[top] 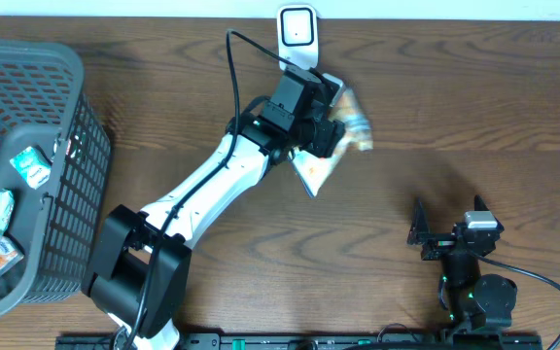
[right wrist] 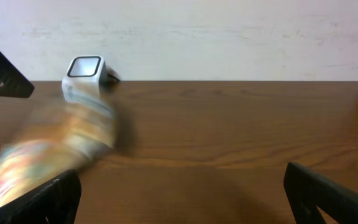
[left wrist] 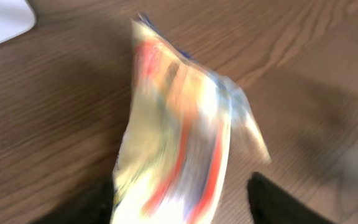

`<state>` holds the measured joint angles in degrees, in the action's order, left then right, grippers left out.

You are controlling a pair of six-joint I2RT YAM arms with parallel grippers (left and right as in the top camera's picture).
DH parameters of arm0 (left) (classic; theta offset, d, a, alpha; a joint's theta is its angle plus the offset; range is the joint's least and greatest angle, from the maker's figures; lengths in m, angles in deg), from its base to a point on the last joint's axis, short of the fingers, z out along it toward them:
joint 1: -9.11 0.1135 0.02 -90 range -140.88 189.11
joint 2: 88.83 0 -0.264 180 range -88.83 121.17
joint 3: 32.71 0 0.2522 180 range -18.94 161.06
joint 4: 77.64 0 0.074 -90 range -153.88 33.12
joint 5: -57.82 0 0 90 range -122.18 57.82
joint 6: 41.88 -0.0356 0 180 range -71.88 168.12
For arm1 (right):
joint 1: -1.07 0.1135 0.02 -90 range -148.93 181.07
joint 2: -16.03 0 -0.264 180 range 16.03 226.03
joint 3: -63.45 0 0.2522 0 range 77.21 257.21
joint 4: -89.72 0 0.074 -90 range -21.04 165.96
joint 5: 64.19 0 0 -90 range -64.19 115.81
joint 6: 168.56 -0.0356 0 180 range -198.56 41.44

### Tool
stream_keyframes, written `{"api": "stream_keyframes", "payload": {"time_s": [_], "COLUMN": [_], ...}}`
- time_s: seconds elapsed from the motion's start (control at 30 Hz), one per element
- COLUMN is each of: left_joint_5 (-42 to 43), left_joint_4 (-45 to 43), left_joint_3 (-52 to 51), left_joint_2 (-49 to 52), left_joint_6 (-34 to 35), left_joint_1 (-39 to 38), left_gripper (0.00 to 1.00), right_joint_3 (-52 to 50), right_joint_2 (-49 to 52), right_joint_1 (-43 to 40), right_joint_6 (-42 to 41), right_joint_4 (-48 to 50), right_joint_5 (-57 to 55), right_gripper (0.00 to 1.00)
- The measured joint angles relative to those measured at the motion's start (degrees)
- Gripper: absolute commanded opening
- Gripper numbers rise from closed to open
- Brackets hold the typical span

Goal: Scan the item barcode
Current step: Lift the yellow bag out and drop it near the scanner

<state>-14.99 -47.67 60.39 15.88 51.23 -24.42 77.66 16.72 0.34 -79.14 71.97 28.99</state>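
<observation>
The item is a crinkly yellow, orange and white snack packet (top: 317, 171), motion-blurred in every view, slanted in the air just in front of the white barcode scanner (top: 297, 29) at the table's back edge. My left gripper (top: 325, 134) is over the packet's upper part. In the left wrist view the packet (left wrist: 179, 137) sits between the dark fingers (left wrist: 284, 202) with a gap of bare wood on its right side, so the jaws stand open. My right gripper (top: 447, 212) is open and empty near the front right. Its view shows the scanner (right wrist: 84, 74) and the blurred packet (right wrist: 48, 155) at far left.
A grey plastic basket (top: 78, 194) stands at the left edge and holds several small packets (top: 29, 165). The scanner's corner (left wrist: 2, 18) shows top left in the left wrist view. A cable (top: 233, 68) runs from the left arm toward the scanner.
</observation>
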Motion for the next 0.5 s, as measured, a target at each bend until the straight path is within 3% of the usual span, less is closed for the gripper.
{"api": "stream_keyframes", "payload": {"time_s": [0.3,0.5], "left_joint_5": [0.0,-1.3], "left_joint_4": [-0.5,-0.6], "left_joint_3": [0.0,0.0], "left_joint_2": [-1.6,-11.3], "left_joint_6": [-0.3,-0.4], "left_joint_1": [-0.6,1.3], "left_gripper": [0.79,0.79], "right_joint_3": [0.0,0.0], "right_joint_2": [0.0,0.0], "right_joint_1": [0.0,0.0], "right_joint_6": [0.0,0.0], "right_joint_4": [0.0,0.0], "right_joint_5": [0.0,0.0], "right_gripper": [0.99,0.99]}}
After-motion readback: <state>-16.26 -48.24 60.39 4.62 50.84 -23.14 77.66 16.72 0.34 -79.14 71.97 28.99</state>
